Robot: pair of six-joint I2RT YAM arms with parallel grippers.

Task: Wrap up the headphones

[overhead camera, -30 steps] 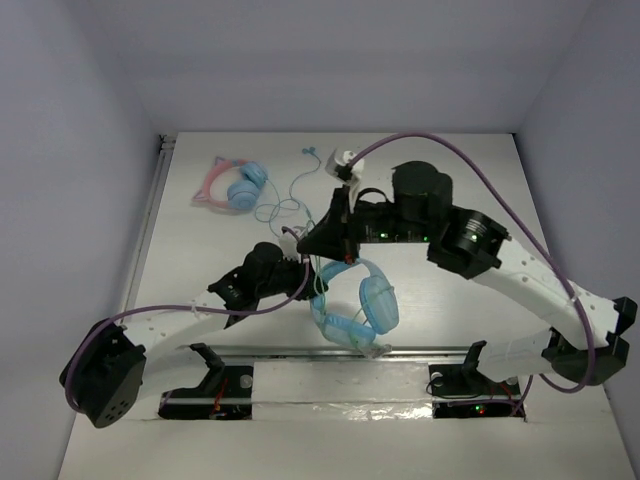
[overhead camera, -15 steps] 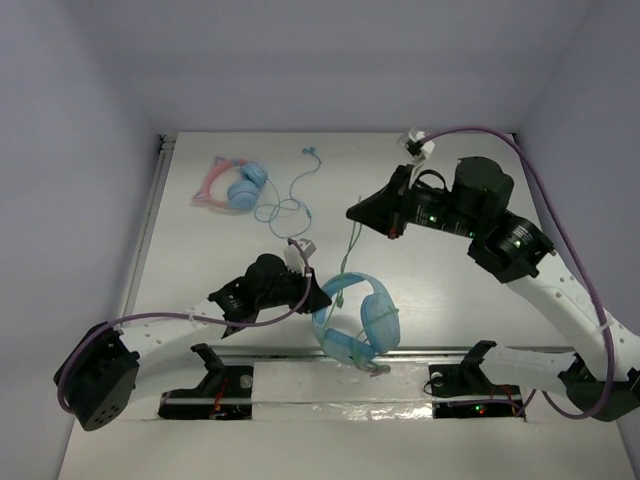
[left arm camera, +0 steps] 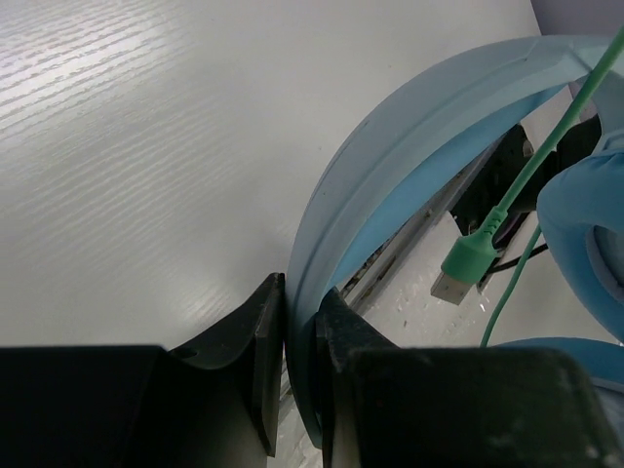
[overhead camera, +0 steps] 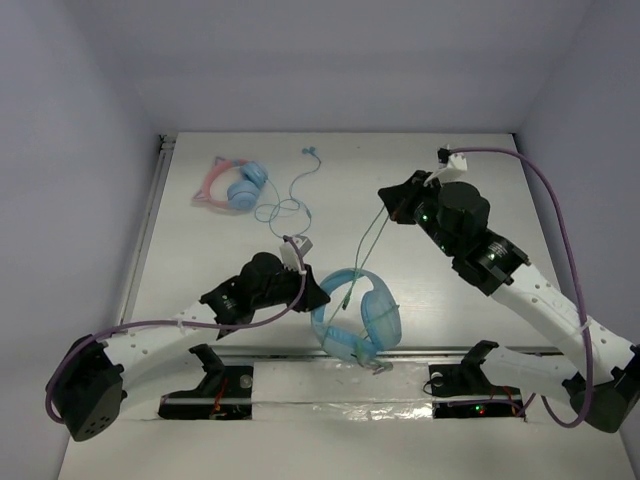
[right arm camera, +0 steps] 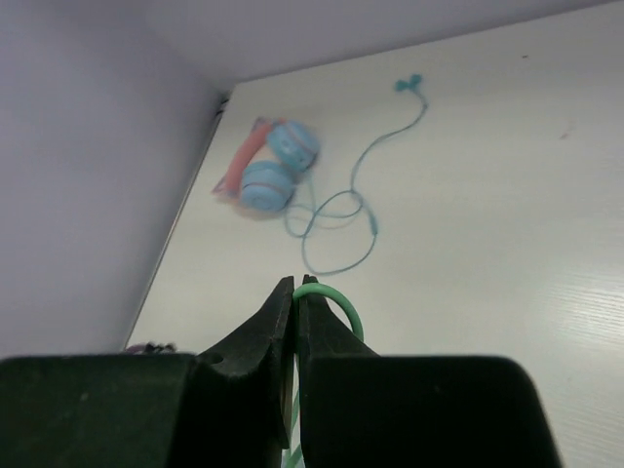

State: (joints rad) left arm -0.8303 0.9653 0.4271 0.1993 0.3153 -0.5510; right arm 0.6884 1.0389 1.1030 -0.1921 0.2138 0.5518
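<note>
The light-blue headphones [overhead camera: 368, 312] are held up above the table near the front rail, headband arched to the left. My left gripper [overhead camera: 318, 298] is shut on the blue headband [left arm camera: 390, 175], which passes between its jaws. The thin green cable [overhead camera: 365, 240] runs taut from the headphones up to my right gripper [overhead camera: 387, 197], which is shut on it; a loop of cable [right arm camera: 336, 302] arcs over the closed fingertips. The cable's green plug [left arm camera: 473, 261] hangs free beside the headband in the left wrist view.
Pink-banded cat-ear headphones [overhead camera: 232, 185] lie at the back left, also in the right wrist view [right arm camera: 268, 171]. Teal wired earbuds [overhead camera: 290, 200] trail beside them. A metal rail [overhead camera: 420, 352] runs along the front edge. A grey wall borders the left side.
My right gripper has swung right and back with the green cable, pulling it taut away from the headphones. The left gripper has shifted slightly toward the front, still holding the headband.
</note>
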